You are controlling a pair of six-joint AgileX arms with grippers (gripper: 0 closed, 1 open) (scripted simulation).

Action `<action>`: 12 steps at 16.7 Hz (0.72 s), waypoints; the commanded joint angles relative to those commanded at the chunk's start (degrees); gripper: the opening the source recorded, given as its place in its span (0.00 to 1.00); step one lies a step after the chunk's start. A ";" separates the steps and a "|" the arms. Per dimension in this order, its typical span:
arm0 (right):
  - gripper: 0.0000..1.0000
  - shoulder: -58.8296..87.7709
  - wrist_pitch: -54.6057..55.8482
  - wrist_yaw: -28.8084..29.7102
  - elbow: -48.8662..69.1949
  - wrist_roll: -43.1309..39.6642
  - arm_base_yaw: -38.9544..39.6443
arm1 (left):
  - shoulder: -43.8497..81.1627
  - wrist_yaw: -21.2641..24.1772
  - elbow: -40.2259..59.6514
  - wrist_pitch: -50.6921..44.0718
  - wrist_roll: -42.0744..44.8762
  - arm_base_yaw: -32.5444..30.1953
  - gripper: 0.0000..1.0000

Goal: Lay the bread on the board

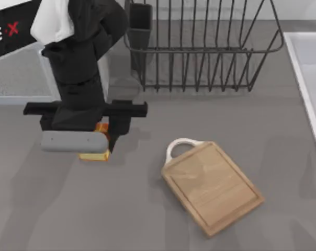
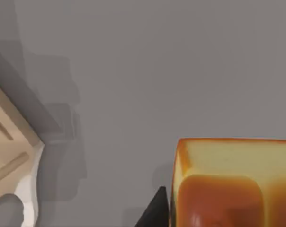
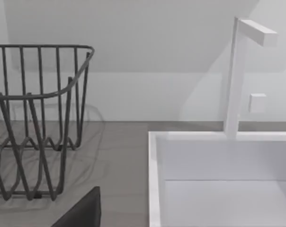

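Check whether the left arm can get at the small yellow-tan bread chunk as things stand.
Probably yes: the left gripper is already down at the small yellow-tan bread chunk on the grey table, with nothing between them. Whether it has a grip is unclear.

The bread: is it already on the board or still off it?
Off it. In the top view the bread lies on the grey table under the left gripper, apart from the board to its right.

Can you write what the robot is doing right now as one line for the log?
left gripper: over the bread, left of the board | bread: on table, not on board | board: bare | right arm: parked by the sink
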 joint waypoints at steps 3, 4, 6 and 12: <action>1.00 0.00 0.00 0.00 0.00 0.00 0.00 | 5.62 0.65 4.49 -1.07 19.73 -5.84 0.00; 1.00 0.00 0.00 0.00 0.00 0.00 0.00 | 7.40 0.72 6.09 -1.15 25.37 -7.68 0.00; 1.00 0.00 0.00 0.00 0.00 0.00 0.00 | 10.96 0.49 9.58 -0.68 35.05 -11.15 0.00; 1.00 0.00 0.00 0.00 0.00 0.00 0.00 | 19.37 -2.35 19.51 3.55 54.92 -18.80 0.00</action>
